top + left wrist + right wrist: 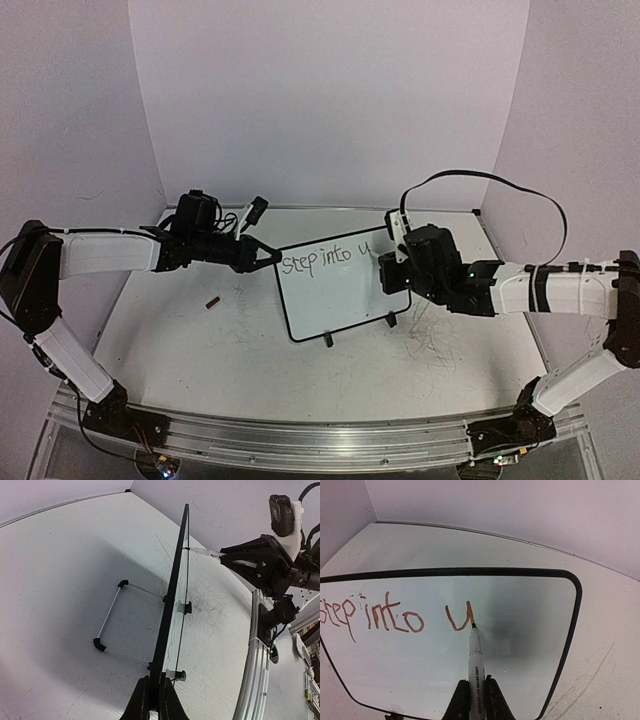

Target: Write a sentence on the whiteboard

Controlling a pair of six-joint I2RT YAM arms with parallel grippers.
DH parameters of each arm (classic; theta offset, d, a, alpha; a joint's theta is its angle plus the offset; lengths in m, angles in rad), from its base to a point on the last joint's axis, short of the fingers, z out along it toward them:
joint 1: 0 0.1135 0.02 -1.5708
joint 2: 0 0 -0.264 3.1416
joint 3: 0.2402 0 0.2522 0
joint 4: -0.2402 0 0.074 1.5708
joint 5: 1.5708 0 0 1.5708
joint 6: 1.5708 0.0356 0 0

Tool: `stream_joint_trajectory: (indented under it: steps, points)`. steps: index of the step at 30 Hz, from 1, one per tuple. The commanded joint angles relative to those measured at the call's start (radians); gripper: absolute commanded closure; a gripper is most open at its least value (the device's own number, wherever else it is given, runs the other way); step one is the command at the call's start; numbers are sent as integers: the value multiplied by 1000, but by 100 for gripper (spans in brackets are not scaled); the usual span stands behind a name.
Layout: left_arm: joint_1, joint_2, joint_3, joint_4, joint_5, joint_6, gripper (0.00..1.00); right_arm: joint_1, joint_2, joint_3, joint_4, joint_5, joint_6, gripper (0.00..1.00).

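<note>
The whiteboard (345,295) stands tilted on its small black feet at the middle of the table. Its black frame (172,590) runs edge-on through the left wrist view. My left gripper (156,682) is shut on the board's left edge (276,258). The sentence (385,617) reads "step into u" in one line along the top of the board (520,645). My right gripper (475,685) is shut on a white marker (475,657). The marker's tip (473,625) touches the board at the foot of the "u". The right gripper (398,268) sits at the board's right side.
A small dark red cap (212,301) lies on the tabletop left of the board. The board's wire stand (107,625) reaches out behind it. Grey scribble marks (435,345) cover the tabletop to the right. White walls close in on three sides, and a metal rail (300,440) runs along the near edge.
</note>
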Motion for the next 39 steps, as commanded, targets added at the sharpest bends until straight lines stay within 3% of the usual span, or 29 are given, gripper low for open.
stream_joint_trajectory:
  steps: [1,32,39]
  points:
    - [-1,-20,-13,-24,-88,55,100,-5,-36,-22,-6,-5,21,100]
    - [-9,-26,-15,-28,-95,63,100,41,20,36,-9,-21,37,100]
    - [-10,-29,-15,-28,-97,64,100,17,-64,4,3,-25,43,100]
